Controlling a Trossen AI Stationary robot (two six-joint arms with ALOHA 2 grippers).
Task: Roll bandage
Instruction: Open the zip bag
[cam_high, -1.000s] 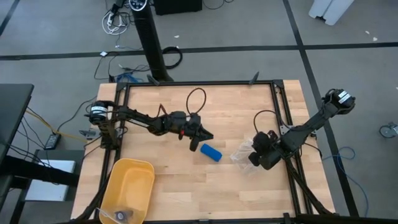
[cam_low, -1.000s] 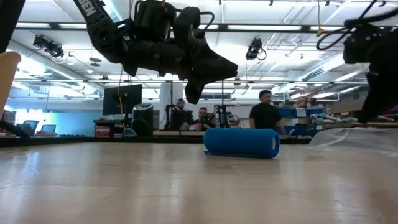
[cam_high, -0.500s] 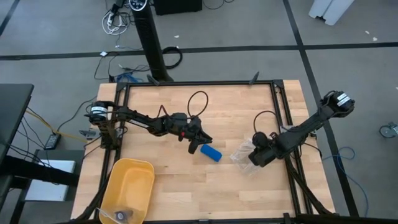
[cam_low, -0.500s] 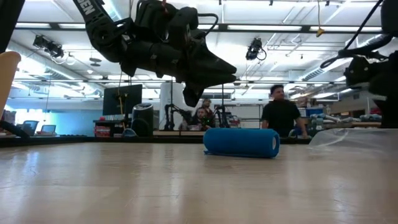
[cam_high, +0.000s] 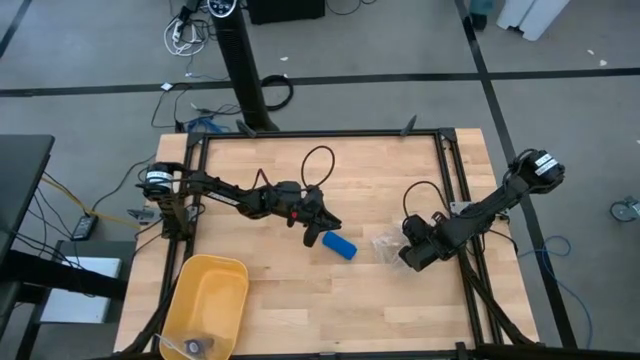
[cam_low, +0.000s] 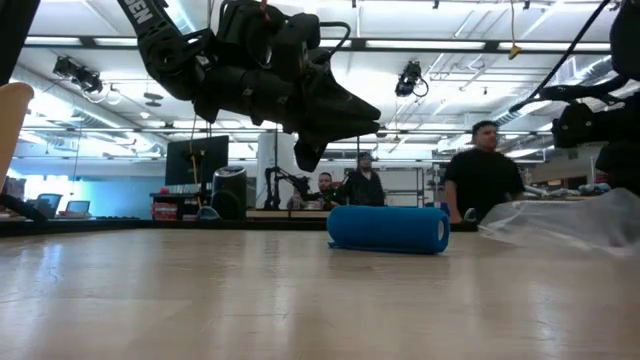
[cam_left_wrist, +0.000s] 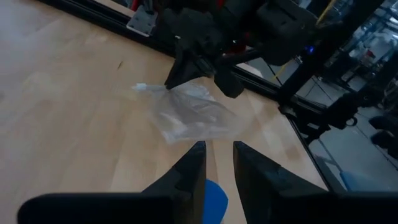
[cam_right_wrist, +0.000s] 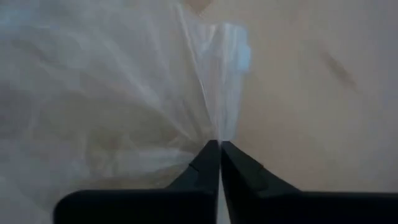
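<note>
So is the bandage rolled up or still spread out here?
Rolled up. The bandage lies on the table as a compact blue cylinder on its side, just below the left hand, which is not touching it.

In the left wrist view only a small corner of the bandage (cam_left_wrist: 214, 198) is seen below the left pincer (cam_left_wrist: 214, 163), the rest being cut off by the picture's lower edge. In the right wrist view the clear plastic bag (cam_right_wrist: 106, 81) fills most of the frame and runs past its edges, so its outline cannot be made out; the counter (cam_right_wrist: 311, 93) beside it is blurred. In the high view the small objects in the yellow bin (cam_high: 205, 300) are too small to be identified, and the bin's near end is cropped. In the low view the right pincer is not clearly made out behind the bag.
</note>
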